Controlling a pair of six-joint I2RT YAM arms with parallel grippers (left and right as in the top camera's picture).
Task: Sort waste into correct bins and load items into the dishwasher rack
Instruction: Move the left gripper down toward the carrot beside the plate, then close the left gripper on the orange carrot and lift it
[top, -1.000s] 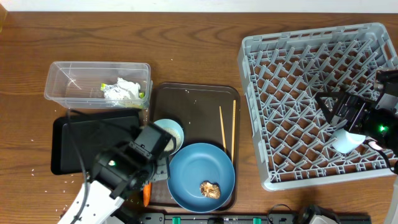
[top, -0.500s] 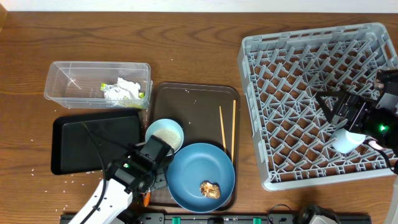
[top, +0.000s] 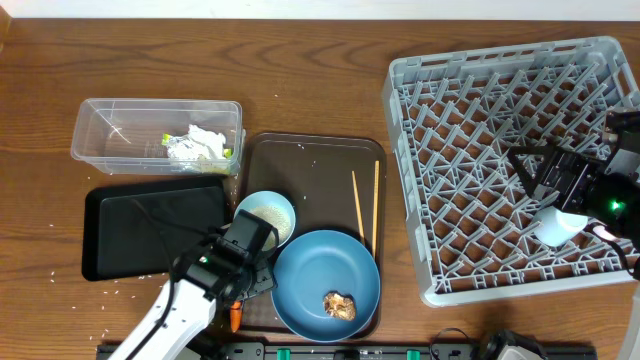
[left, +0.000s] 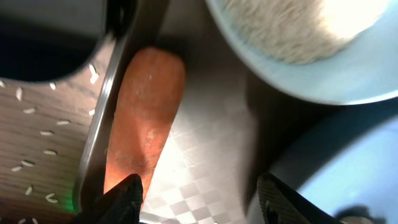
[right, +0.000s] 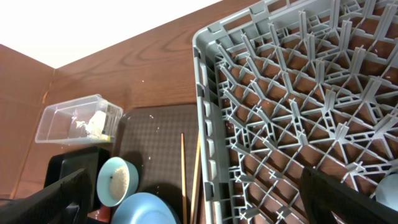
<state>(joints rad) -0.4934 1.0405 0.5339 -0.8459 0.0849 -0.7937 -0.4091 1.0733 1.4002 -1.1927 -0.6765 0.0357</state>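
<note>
Overhead and wrist views of a two-arm sorting station. The yellow-green wrapper (top: 229, 152) carries print too small to read; it lies with the crumpled tissue (top: 195, 142) in the clear box (top: 110, 135) at the rear left of the worktop (top: 300, 70).

The left end effector (left: 199, 200) hangs over the front left corner of the brown serving tray (top: 315, 160), its two fingertips (left: 126, 198) spread apart with only the tray's chequered floor between them: open, gripping nothing. The carrot (left: 147, 118) lies lengthwise against the tray's raised rim, its lower end just beside the left-hand fingertip as pictured and outside the gap. Whether they touch cannot be told. The light blue bowl (left: 348, 74), holding rice, sits beyond the carrot, and the blue bowl (left: 336, 168) is beside the other fingertip. Loose rice grains (left: 31, 112) dot the worktop outside the tray, next to the black tray (top: 150, 230).

In the overhead view the blue bowl contains the brown food lump (top: 338, 305), and the two chopsticks (top: 365, 205) lie side by side on the serving tray, between the bowls and the dishwasher rack (top: 480, 90).

The right end effector (right: 202, 196) hangs above the rack, fingers wide apart and holding nothing. A pale cup (top: 555, 225) stands among the rack's pegs just beside it.
</note>
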